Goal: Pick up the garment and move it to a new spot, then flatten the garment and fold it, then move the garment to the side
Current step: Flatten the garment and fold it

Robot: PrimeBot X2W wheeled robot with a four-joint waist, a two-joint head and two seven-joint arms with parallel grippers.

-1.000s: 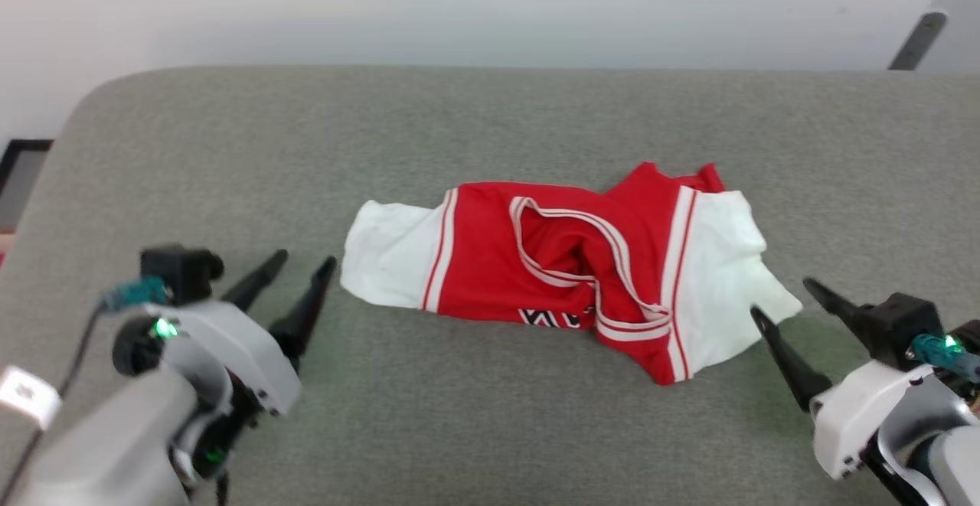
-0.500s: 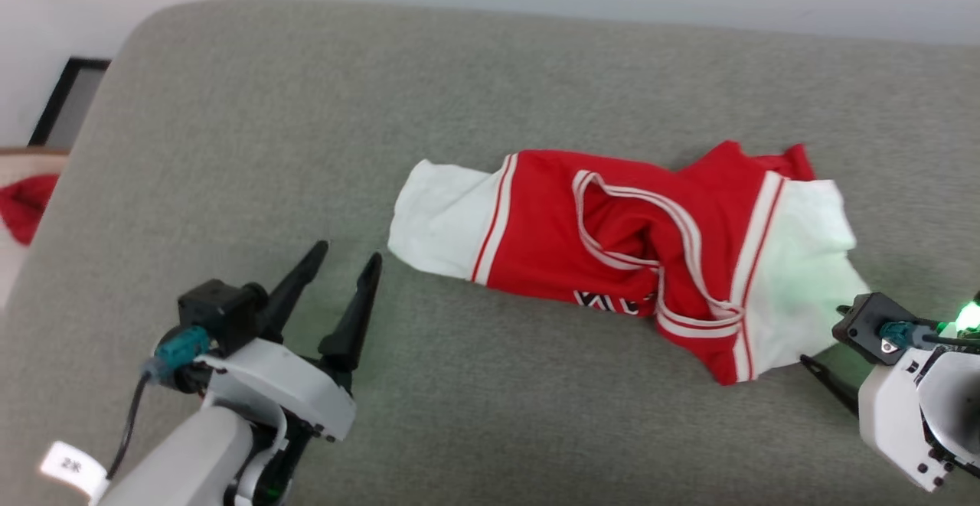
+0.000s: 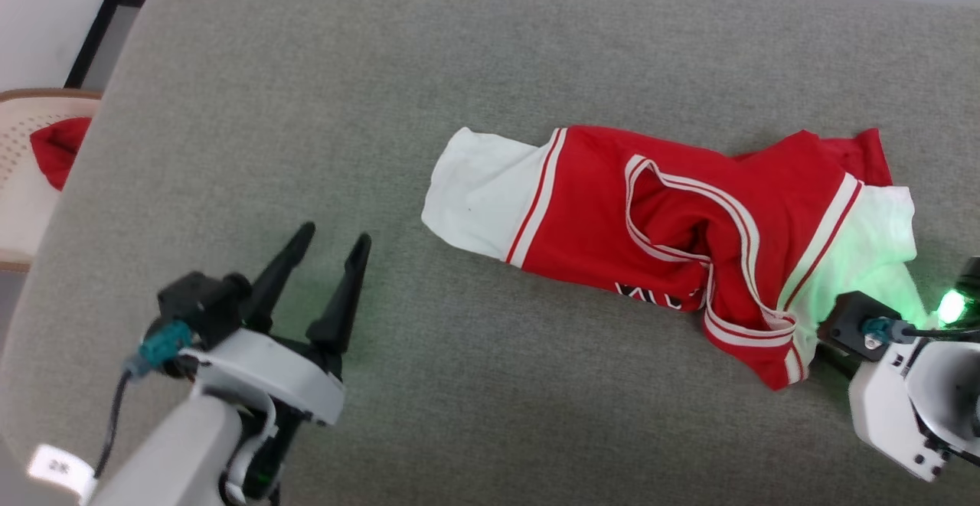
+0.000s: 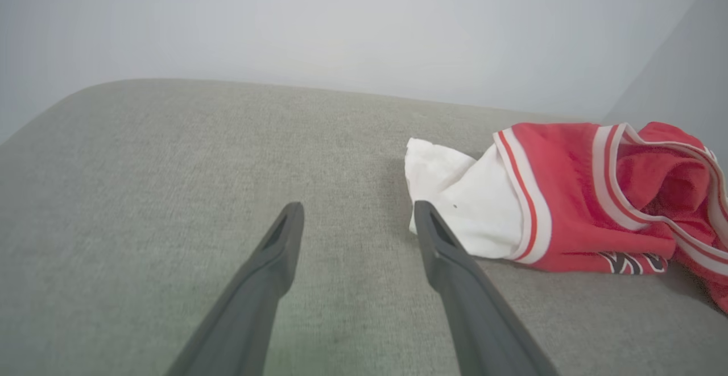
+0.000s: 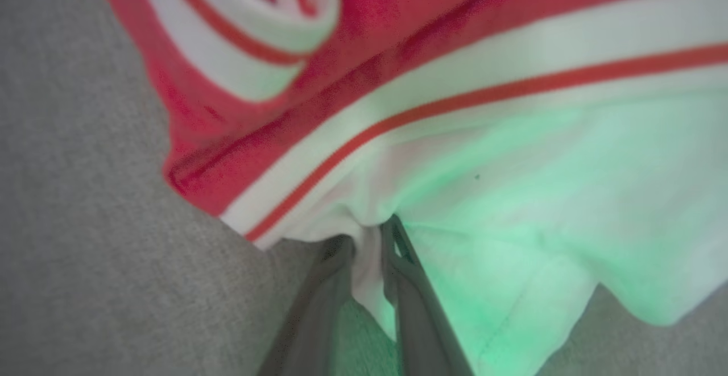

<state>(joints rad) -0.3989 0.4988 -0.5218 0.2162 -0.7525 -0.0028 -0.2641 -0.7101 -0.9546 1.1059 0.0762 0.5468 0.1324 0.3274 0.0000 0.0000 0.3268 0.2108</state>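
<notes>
The grey padded surface (image 3: 459, 47) spreads beneath both grippers and runs on ahead of their fingers. The garment (image 3: 597, 215) lies crumpled on it, stretched lengthwise between the two grippers. One white sleeve (image 4: 455, 205) ends ahead of the left gripper's tips and to their inner side, near them but apart. The other white sleeve (image 5: 512, 205) reaches into the right gripper. The left gripper (image 3: 334, 233) has its jaws released and spread wide, with only grey padding in the gap. The right gripper (image 5: 368, 231) has its jaws clenched on the garment, a fold of the white sleeve's edge pinched between the two fingers and tinted by green light. Just beyond those tips runs the white-and-red striped trim (image 5: 455, 86). Black lettering (image 3: 651, 297) shows on the garment's near edge, between the grippers.
</notes>
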